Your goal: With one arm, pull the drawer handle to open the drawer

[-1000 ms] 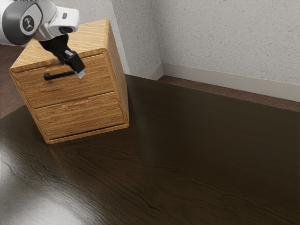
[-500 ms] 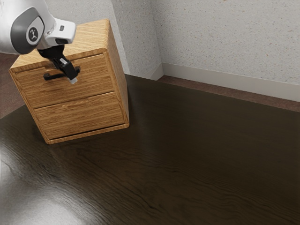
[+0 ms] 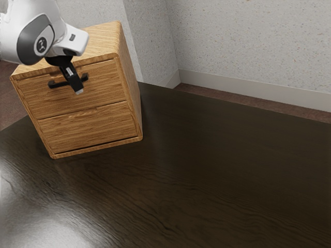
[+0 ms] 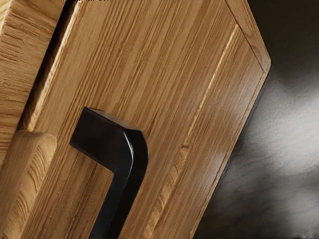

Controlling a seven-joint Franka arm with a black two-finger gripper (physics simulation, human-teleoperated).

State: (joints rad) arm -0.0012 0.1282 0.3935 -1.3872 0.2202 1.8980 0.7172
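End effector sits right at the black handle of the top drawer, crossing the bar near its middle and pointing down toward the drawer front. Neither view shows whether it is clamped on the bar or merely set around it. The handle's long axis runs along the drawer front, roughly parallel to the cabinet's top edge, so the end effector meets it crosswise. In the wrist view the bent end of the handle stands off the wood grain just ahead of the hand. The top drawer looks flush with the frame of the cabinet, so I judge the pull not yet begun. It should go straight out from the drawer front, away from the cabinet and over the bare tabletop. The white arm comes in above the cabinet from the exterior view's upper left. Below, the lower drawer is also flush. The cabinet stands near the tabletop's rear edge, toward the exterior view's left.
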